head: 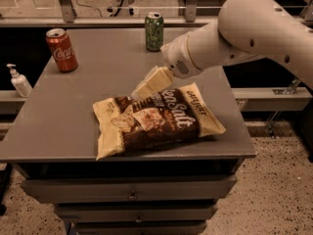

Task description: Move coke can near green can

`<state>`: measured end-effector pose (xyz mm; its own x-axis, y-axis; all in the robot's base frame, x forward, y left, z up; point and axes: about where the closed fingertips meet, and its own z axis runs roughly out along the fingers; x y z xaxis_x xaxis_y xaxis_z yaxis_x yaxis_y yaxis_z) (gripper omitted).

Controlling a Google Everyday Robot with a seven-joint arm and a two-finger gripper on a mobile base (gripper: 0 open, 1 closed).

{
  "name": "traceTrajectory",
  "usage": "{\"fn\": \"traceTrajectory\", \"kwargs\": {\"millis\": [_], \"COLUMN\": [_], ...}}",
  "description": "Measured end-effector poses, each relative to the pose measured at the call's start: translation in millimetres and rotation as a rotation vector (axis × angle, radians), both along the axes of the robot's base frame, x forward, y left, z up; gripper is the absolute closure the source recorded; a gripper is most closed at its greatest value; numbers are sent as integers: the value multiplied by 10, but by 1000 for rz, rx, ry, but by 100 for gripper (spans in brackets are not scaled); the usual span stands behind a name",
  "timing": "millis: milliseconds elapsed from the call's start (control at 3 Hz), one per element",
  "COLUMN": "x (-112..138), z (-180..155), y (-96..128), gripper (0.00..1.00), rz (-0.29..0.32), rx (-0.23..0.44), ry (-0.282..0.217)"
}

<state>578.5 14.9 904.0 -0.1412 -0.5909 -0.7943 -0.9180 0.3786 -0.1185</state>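
The coke can (61, 50) is set at the far left of the worktop (63, 126), well apart from the green can (154, 31), far middle. The claw (142, 89) is held at the far edge of the chip bag (156, 124); whether it is apart or together cannot be told.

A chip bag (156, 124) lies on the grey table (63, 116); a soap bottle (19, 81) stands beside.
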Motion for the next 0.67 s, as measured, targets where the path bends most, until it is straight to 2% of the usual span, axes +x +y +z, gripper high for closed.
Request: {"fn": "traceTrajectory", "kwargs": {"millis": [333, 667], "x": [87, 339], "z": [21, 37], "y": [146, 436], "gripper": [0, 0], "rz": [19, 34], "rx": [32, 78], "ry": [-25, -57]}}
